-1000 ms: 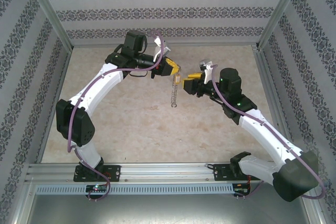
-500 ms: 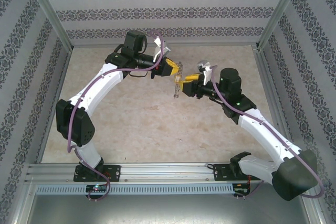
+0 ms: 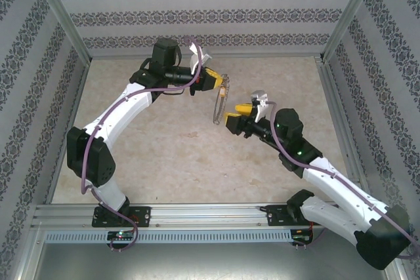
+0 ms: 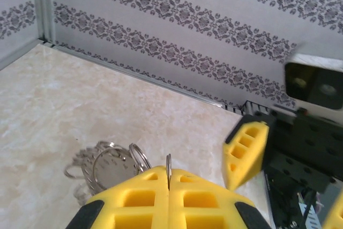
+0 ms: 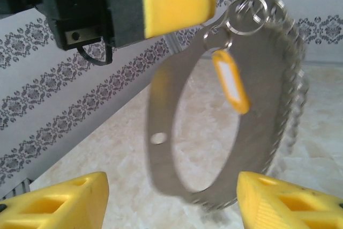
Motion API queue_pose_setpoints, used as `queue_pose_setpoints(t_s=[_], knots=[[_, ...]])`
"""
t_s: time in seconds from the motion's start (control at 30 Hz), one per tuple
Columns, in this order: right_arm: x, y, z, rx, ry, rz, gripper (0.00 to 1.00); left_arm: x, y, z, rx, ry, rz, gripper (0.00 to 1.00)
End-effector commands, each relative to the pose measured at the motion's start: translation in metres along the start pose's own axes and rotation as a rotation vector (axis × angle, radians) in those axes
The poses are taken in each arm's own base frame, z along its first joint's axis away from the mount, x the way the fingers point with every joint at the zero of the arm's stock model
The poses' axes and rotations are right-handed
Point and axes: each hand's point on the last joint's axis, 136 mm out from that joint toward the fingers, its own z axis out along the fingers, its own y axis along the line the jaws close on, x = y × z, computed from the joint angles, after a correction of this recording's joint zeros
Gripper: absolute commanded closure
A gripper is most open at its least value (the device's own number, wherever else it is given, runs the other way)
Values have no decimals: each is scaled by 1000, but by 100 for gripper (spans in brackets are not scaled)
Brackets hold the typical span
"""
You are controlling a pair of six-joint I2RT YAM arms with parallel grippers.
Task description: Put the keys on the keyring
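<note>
Nearest the bases, the right gripper [image 3: 236, 114] stood wide-jawed and empty, facing the keyring [image 5: 161, 105] just beyond. It hung broadside, slightly tilted, the key [image 5: 230, 81] tag dangling near its top. Farthest, the left gripper [image 3: 218, 81] pinched the ring's upper rim.

keyring [image 5: 270, 105] hangs between left gripper [image 3: 220, 82] and right gripper [image 3: 236, 113]; room seemingly free beneath it.

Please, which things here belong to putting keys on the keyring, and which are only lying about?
For the job: keyring, hanging from the shut left gripper; yellow key tag on one of its small rings; open right gripper beside it.
Only surroundings: marble-look table; patterned walls; metal rail at the near edge.
</note>
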Motion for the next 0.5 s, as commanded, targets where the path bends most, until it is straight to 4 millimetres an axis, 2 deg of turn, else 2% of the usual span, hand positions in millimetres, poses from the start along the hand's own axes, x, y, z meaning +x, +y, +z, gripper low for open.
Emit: queue_pose_setpoints(t_s=[0.0, 0.27, 0.47], knots=[[-16, -2, -3, 65, -116, -14, 32, -34, -15, -9, -32, -90, 68, 100], [-14, -5, 18, 142, -181, -42, 30, -43, -1, -6, -112, -127, 38, 100], [-21, 4, 37, 128, -217, -51, 30, -45, -1, -4, -128, -136, 26, 100]])
